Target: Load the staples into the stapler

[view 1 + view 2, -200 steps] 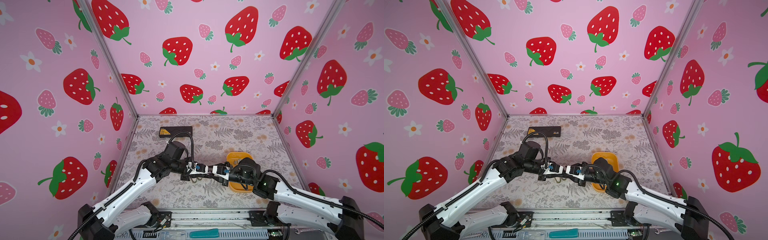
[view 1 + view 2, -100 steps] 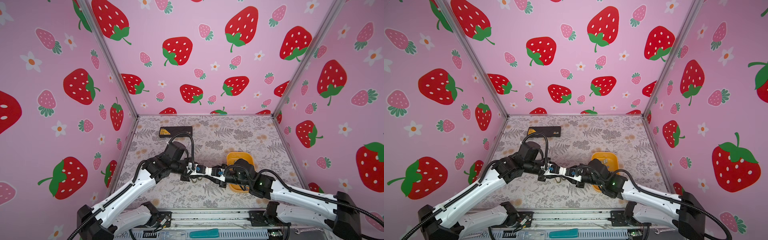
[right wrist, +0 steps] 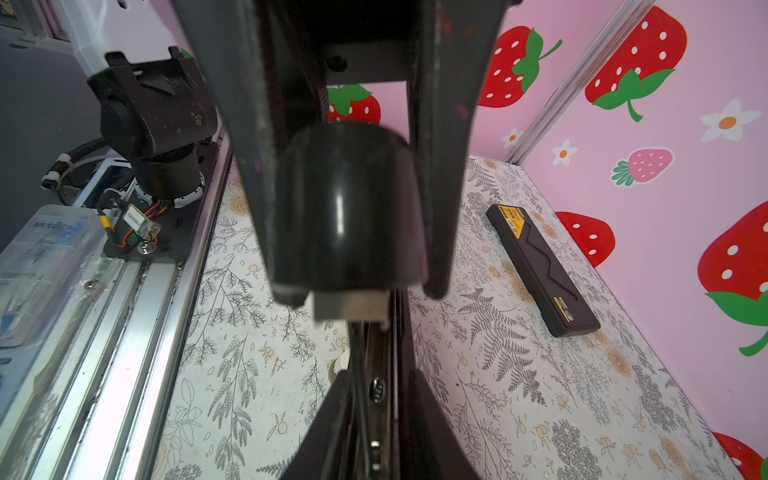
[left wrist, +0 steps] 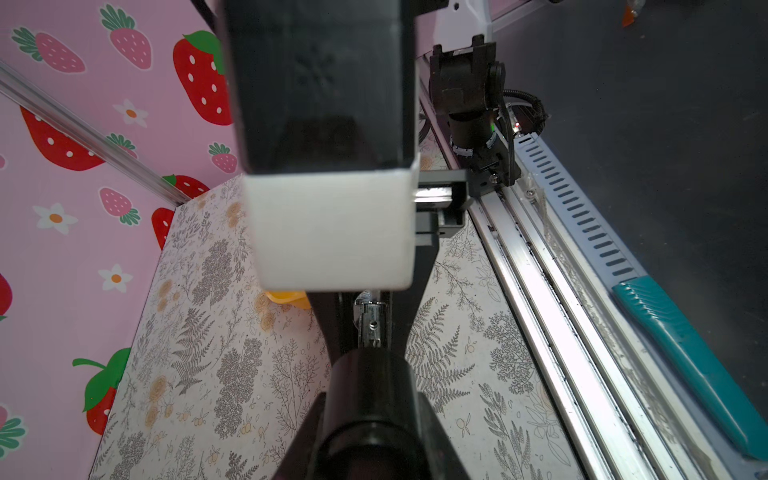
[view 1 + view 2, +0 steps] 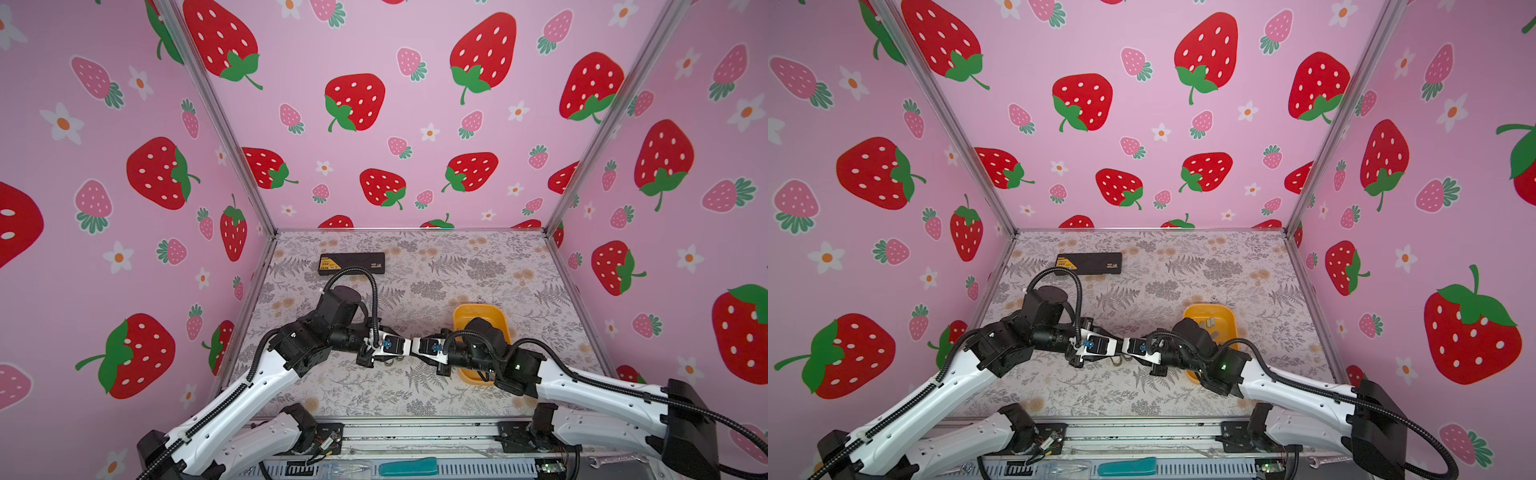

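Our two arms reach inward, gripper tips almost touching.
Our left gripper [image 5: 402,348] is closed; our right gripper [image 5: 417,348] faces it, its jaw gap hidden; both wrists lie level.

Staples [image 5: 1208,322] in tray [image 5: 1209,308], right of centre; case [image 5: 1090,263] behind, left

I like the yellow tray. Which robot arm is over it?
The right arm: its black wrist covers part of the yellow tray; the left arm is apart from it.
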You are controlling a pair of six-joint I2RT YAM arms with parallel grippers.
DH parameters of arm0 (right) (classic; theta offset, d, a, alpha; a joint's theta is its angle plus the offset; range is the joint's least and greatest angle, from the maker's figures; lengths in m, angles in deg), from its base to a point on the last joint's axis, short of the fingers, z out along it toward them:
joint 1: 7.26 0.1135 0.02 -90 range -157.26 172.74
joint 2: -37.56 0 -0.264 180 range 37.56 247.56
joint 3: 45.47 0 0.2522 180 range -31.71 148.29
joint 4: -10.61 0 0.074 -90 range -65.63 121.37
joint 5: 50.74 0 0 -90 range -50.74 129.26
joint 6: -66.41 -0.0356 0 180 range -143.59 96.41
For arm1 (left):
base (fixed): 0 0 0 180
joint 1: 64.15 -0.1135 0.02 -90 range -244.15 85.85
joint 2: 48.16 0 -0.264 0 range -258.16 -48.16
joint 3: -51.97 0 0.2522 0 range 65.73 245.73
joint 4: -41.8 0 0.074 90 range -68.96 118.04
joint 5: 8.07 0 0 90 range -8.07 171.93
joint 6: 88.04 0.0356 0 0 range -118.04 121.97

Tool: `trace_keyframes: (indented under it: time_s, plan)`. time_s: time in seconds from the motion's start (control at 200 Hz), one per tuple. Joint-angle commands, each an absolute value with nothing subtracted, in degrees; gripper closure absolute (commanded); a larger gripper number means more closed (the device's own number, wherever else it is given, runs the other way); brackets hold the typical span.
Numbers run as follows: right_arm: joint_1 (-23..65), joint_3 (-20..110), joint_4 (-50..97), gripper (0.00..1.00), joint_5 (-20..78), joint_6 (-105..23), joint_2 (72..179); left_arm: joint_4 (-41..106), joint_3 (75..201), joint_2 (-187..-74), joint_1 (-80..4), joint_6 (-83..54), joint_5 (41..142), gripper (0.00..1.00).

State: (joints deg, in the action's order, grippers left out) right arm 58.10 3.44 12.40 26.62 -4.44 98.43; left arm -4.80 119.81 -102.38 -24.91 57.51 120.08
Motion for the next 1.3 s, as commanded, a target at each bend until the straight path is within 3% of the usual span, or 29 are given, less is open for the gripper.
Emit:
trace_keyframes:
  time_s: [0.0, 0.34, 0.68, 0.84, 1.296]
  plan:
    - [58.0, 2.1, 12.4, 0.72, 27.4, -3.6, 99.4, 0.0, 120.1, -100.0, -24.8, 57.1, 124.7, 1.0]
    - [58.0, 2.8, 12.1, 0.63, 30.5, -3.8, 101.8, 2.9, 119.3, -97.1, -25.5, 53.6, 125.1, 1.0]
    - [57.1, 2.6, 11.4, 0.84, 29.2, -3.7, 102.3, 6.1, 118.1, -95.4, -27.3, 50.2, 125.9, 1.0]
    - [55.1, 0.8, 8.9, 1.0, 27.8, -4.1, 100.9, 8.9, 117.6, -94.9, -30.3, 47.3, 127.9, 1.0]
    - [49.3, -8.2, -3.9, 1.0, 19.3, -9.9, 91.7, 18.3, 115.2, -94.6, -42.6, 37.8, 136.6, 1.0]
